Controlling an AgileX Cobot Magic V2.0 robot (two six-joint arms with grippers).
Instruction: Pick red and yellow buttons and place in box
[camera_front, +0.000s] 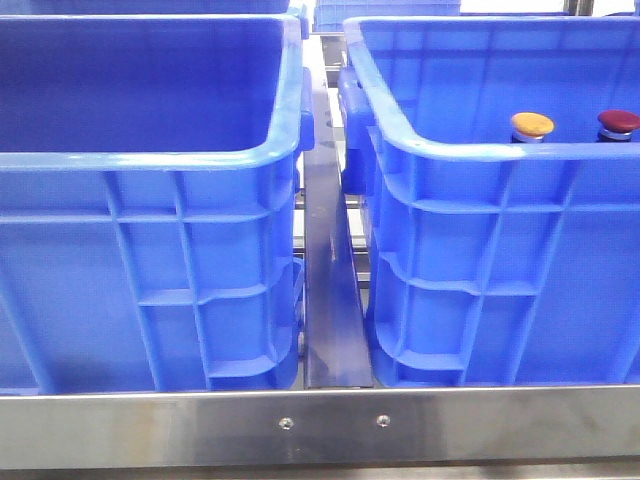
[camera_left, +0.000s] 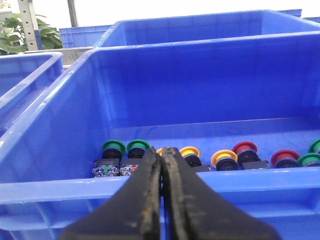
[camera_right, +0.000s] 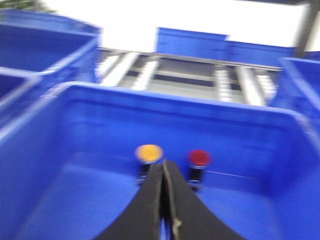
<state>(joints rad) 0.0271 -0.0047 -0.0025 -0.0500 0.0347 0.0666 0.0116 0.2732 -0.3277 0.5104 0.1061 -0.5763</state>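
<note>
A yellow-orange button (camera_front: 532, 125) and a dark red button (camera_front: 618, 123) stand upright side by side inside the right blue crate (camera_front: 470, 150). In the right wrist view, which is blurred, the yellow button (camera_right: 149, 153) and the red button (camera_right: 199, 158) stand just beyond my right gripper (camera_right: 163, 163). It is shut and empty. My left gripper (camera_left: 162, 150) is shut and empty. It hovers at the near rim of a blue crate (camera_left: 75, 187) that holds a row of green, yellow and red buttons, such as a red one (camera_left: 245, 149). Neither gripper shows in the front view.
The left blue crate (camera_front: 150, 158) stands beside the right one, and its floor is hidden. A metal rail (camera_front: 325, 260) runs between them, with a steel bar (camera_front: 320, 425) across the front. More blue crates (camera_left: 200, 25) stand behind.
</note>
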